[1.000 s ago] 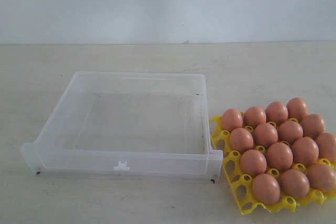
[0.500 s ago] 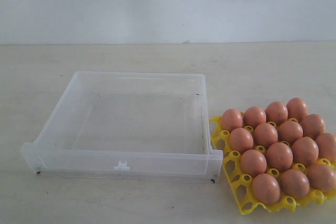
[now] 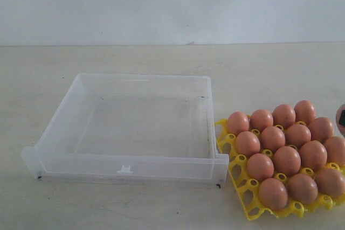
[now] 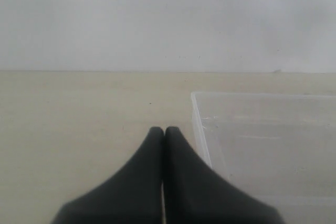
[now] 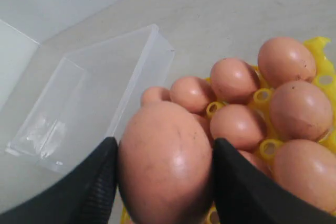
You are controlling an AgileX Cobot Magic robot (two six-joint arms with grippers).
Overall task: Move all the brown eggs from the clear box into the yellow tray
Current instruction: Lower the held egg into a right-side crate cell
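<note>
1. Right pincer (image 5: 164, 153): partly open, its two black fingers (image 5: 97, 184) pressed against opposite sides of one brown egg, the held egg (image 5: 165, 163). The held egg is clear of the cups and hangs above the near side of the yellow tray (image 5: 316, 51), with seated eggs visible behind it.

2. Left pincer (image 4: 163, 129): fully closed, fingertips touching each other, nothing between them. It is over bare worktop (image 4: 79, 114), held high in front of the clear box (image 4: 200, 124) and well short of it.

3. Clear box (image 3: 59, 125): stands flat on the worktop (image 3: 161, 57), left of centre in the exterior view, small tab on the front wall. No egg lies inside it.

4. Yellow tray (image 3: 241, 186): stands on the worktop just beside the box's right front corner, turned at an angle to it. Whether tray and box touch cannot be told.

5. Brown eggs (image 3: 287, 160): seated in the tray's cups in four slanted rows, packed side by side. The cups along the tray's left and front edges show bare lattice.

6. At the right border of the exterior view, a cut-off part of an egg (image 3: 341, 119) shows beside the tray's far-right eggs. Contact with them cannot be told.
</note>
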